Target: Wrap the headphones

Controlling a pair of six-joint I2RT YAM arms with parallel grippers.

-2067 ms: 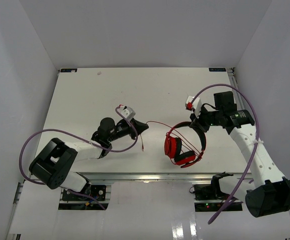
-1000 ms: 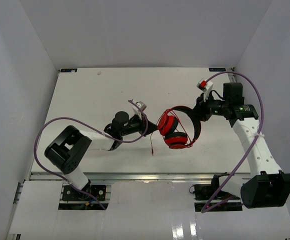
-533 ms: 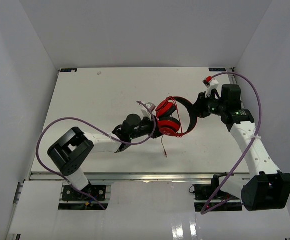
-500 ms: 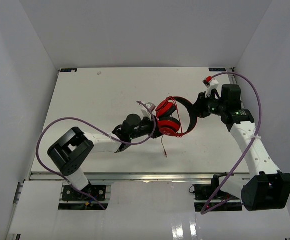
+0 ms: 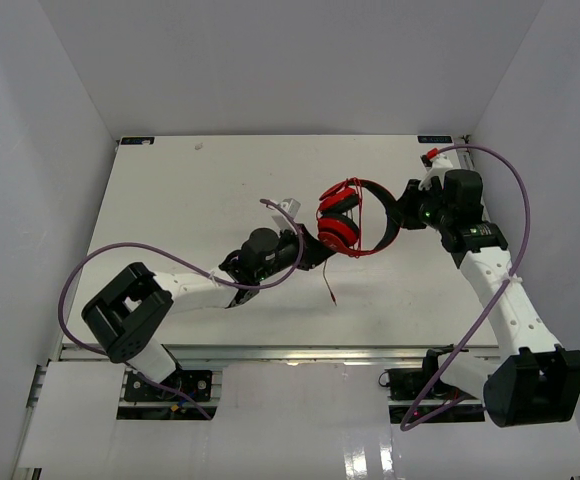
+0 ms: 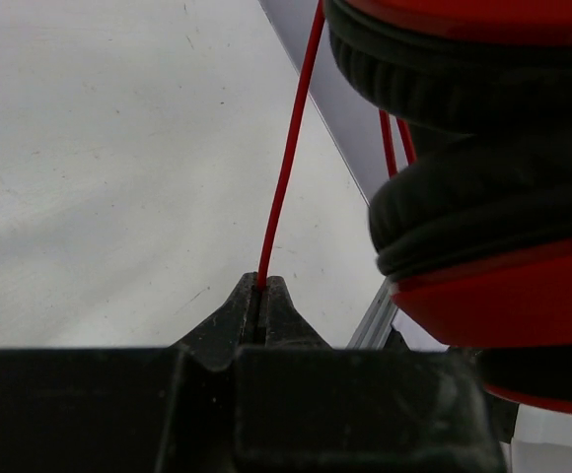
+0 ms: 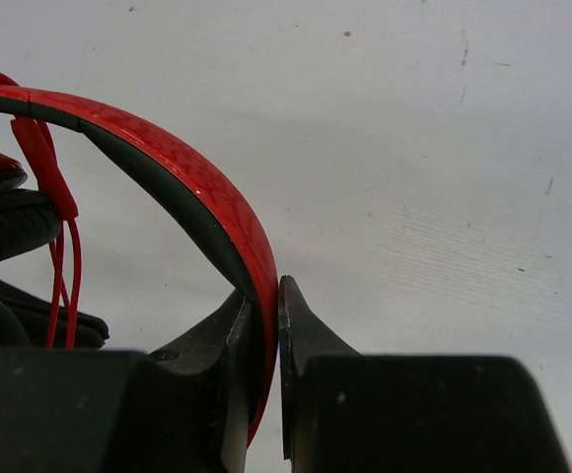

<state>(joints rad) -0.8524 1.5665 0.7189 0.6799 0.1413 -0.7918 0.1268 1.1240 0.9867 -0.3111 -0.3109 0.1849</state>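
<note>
The red headphones point(image 5: 355, 218) with black padding hang above the table's middle, ear cups to the left. My right gripper point(image 5: 402, 208) is shut on their band point(image 7: 207, 192). My left gripper point(image 5: 305, 250) is shut on the thin red cord point(image 6: 288, 158), just below the ear cups point(image 6: 473, 168). The cord runs up from its jaws to the cups, and several strands lie across the band point(image 7: 61, 271). The cord's free end with the plug point(image 5: 331, 296) dangles below my left gripper.
The white table point(image 5: 170, 200) has grey walls at the back and both sides, and a metal rail point(image 5: 270, 352) along its near edge. Purple robot cables point(image 5: 120, 255) loop beside both arms.
My right gripper has carried the headphones up and left, away from the near edge. My left gripper has followed to the right, holding the cord. More cord now lies across the headphones.
</note>
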